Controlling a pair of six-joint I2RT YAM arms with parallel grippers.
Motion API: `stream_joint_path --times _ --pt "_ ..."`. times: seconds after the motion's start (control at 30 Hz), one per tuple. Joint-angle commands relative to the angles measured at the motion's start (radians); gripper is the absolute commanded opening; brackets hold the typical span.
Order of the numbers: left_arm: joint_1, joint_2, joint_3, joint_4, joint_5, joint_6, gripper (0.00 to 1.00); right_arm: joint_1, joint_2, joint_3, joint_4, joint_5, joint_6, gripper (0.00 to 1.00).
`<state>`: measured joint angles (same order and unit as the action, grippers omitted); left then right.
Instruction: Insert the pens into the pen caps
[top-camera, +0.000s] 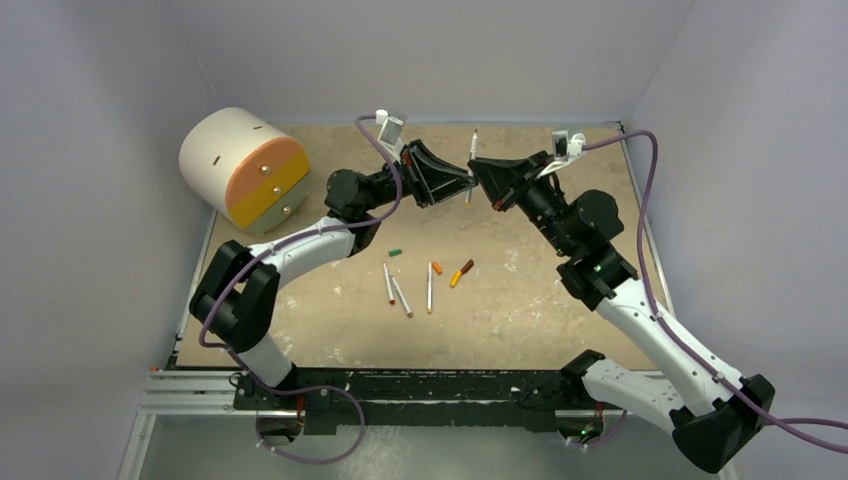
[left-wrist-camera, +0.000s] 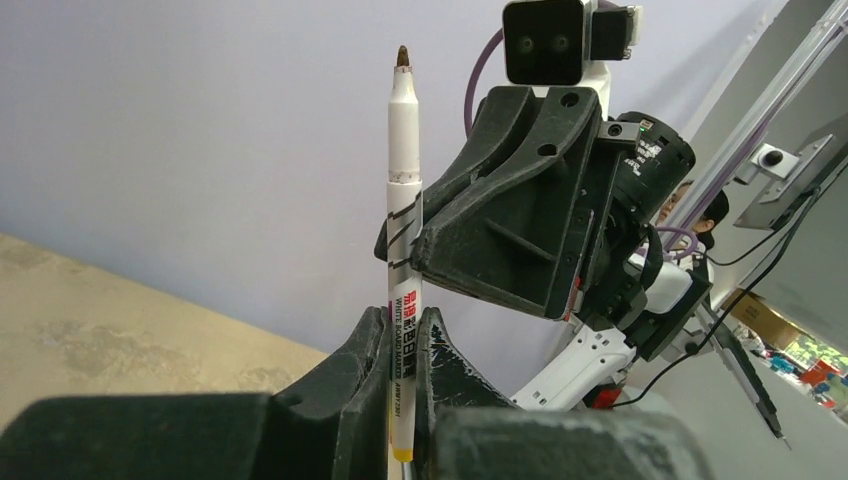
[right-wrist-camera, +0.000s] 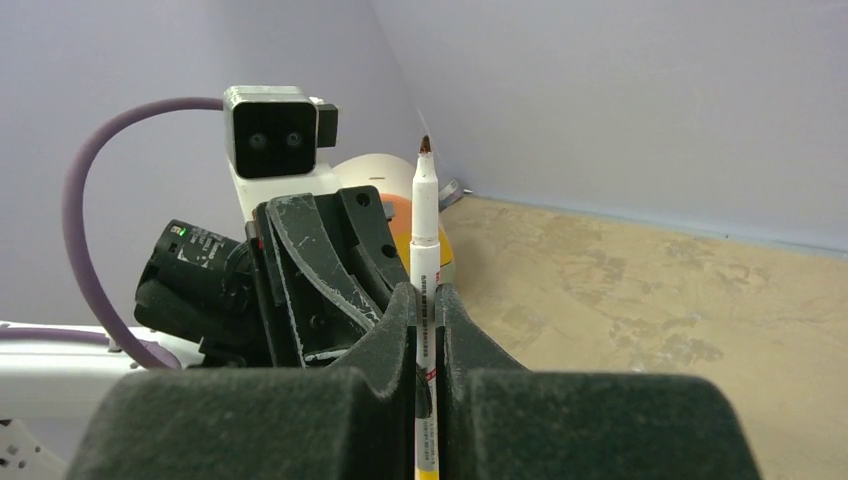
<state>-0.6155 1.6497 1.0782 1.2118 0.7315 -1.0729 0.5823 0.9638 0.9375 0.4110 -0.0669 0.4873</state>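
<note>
Both my claws were together above the far middle of the table (top-camera: 520, 320). My left gripper (left-wrist-camera: 403, 325) was pressed together on the lower barrel of an uncapped whiteboard marker (left-wrist-camera: 404, 150), yellow end down, brown tip up. My right gripper (right-wrist-camera: 427, 300) pinched the same barrel nearer the tip. I read it as a handover or regrip: two holds had the marker upright and off the table, likely so one claw could let go and fetch a cap. Neither claw was free for that. Three more pens (top-camera: 401, 297) lay close together near the table's middle. Just beside them lay a green cap (top-camera: 394, 252), an orange cap (top-camera: 436, 268), and a dark red-brown cap (top-camera: 467, 266) touching a yellow-orange cap (top-camera: 455, 280). A white drum (top-camera: 243, 165) with an orange face sat far left, well apart. Nothing blocked the caps.
</note>
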Motion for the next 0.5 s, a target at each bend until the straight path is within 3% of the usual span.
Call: stream_joint_path --times 0.0,0.07,0.13,0.23,0.37,0.47 --pt "-0.007 0.0 0.037 0.078 0.016 -0.013 0.0 0.0 -0.021 0.01 0.054 -0.014 0.009 0.0" --pt "-0.007 0.001 0.04 0.073 0.031 -0.012 0.0 0.0 -0.018 0.014 0.048 -0.01 0.002 0.03" --pt "-0.007 0.0 0.046 0.039 0.043 0.003 0.0 0.0 -0.013 0.022 0.029 -0.001 -0.015 0.29" --pt "-0.007 -0.008 0.055 -0.063 0.064 0.081 0.0 -0.001 0.006 0.074 -0.027 0.019 -0.045 0.45" --pt "-0.007 -0.043 0.058 -0.192 0.066 0.19 0.0 0.0 0.011 0.093 -0.056 0.036 -0.068 0.4" --pt "-0.007 -0.06 0.057 -0.262 0.062 0.243 0.0 0.0 0.01 0.092 -0.057 0.042 -0.072 0.23"
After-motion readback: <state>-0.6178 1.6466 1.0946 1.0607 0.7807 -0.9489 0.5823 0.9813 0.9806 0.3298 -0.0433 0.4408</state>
